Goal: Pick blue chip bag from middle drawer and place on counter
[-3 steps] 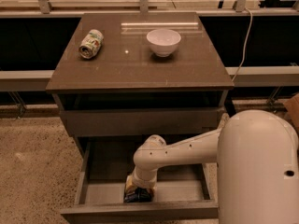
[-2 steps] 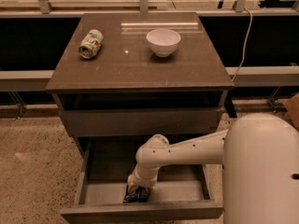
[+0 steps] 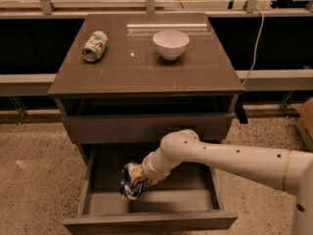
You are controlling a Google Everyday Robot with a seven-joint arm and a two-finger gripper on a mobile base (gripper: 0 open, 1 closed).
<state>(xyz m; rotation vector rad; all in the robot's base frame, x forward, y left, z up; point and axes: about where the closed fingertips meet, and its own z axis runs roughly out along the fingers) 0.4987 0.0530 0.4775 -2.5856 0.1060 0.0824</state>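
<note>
Crinkled blue chip bag (image 3: 129,186) clamped in gripper (image 3: 138,179), middle drawer (image 3: 188,200).

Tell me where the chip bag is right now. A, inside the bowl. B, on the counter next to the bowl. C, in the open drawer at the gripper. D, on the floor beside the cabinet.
C: the chip bag is at the gripper, inside the open drawer, while the counter holds the can and the bowl.
</note>
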